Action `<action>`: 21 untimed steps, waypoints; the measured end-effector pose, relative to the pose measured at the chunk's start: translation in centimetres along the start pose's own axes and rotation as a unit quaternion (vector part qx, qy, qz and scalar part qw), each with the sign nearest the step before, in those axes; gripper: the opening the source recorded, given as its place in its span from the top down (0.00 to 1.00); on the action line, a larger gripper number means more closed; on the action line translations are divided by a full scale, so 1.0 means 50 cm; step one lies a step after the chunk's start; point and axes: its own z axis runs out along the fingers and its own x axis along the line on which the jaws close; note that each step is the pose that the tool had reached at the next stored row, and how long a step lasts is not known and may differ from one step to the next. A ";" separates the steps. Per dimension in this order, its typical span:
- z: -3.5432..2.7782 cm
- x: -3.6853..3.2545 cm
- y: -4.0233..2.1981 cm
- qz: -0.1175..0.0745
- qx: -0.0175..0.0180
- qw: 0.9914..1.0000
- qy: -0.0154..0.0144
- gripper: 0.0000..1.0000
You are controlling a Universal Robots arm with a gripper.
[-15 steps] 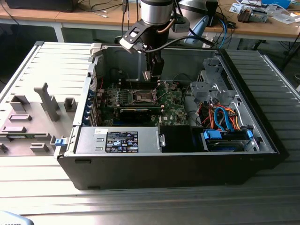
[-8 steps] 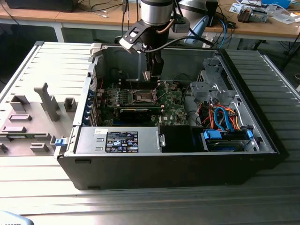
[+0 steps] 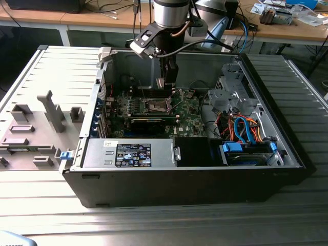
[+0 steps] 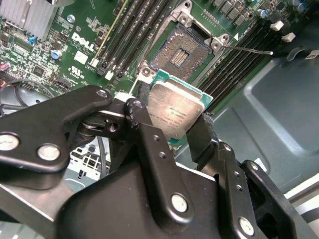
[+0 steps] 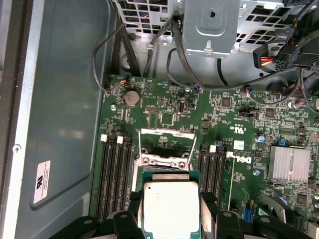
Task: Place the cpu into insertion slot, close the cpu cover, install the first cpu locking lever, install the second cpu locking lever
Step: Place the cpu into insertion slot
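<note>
Black metal made up the gripper [image 3: 166,86], which in the exterior view hung from the arm inside the open computer case [image 3: 205,179], above the insertion slot [image 3: 158,106] and apart from it. A small pale piece at its tip looked like the cpu [image 3: 160,82], though that view did not make it plain. In the second wrist view the two fingers [image 4: 142,124] were clamped on opposite edges of the cpu [image 4: 175,110], its silver-grey top facing the camera and its green rim showing. The chip was held just short of the insertion slot [image 4: 178,54], whose bed of contacts lay bare. A thin wire lever [image 4: 249,49] stuck out beside the insertion slot, and rows of dark memory slots [image 4: 130,30] ran along both sides of it. In the first wrist view the cpu [image 5: 171,209] sat gripped between the fingers [image 5: 208,209], nearer the camera than the insertion slot [image 5: 167,149]. The green motherboard [image 5: 224,124] spread around the slot, with a silver heat sink [image 5: 290,163] well apart from it.
</note>
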 end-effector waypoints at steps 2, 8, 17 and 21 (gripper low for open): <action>0.000 0.000 0.000 0.003 0.000 1.000 0.000 0.45; 0.001 0.000 0.000 0.012 0.000 1.000 0.000 0.45; 0.002 0.000 0.000 0.020 0.000 1.000 -0.001 0.45; 0.003 0.000 0.000 0.023 0.000 1.000 -0.001 0.45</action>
